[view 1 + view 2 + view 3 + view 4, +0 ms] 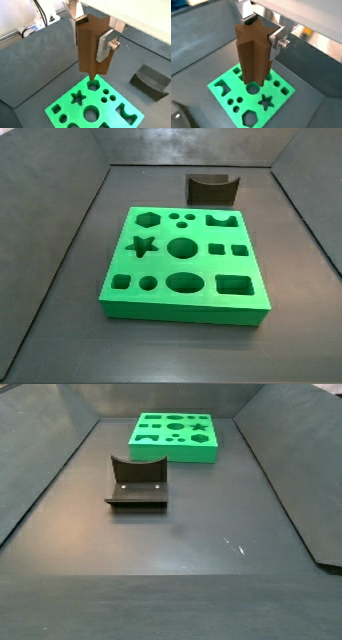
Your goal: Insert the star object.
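Note:
My gripper (pixel 90 42) is shut on the star object (pixel 90 50), a tall brown ridged peg held upright between the silver fingers; it also shows in the second wrist view (pixel 254 55), gripper (pixel 261 35). The peg's lower end hangs above the green board (pixel 67 107), close to the star hole (pixel 77 97). In the second wrist view the board (pixel 221 87) and star hole (pixel 267 102) show too. Both side views show the board (pixel 187 306) (pixel 174 452) with its star hole (pixel 142 247) (pixel 199 427). Neither shows the gripper or the peg.
A dark grey block with a curved notch (pixel 211 190) stands on the floor apart from the board, seen also in the other views (pixel 138 484) (pixel 150 80) (pixel 176 115). Dark sloping walls (pixel 54 238) enclose the floor on all sides.

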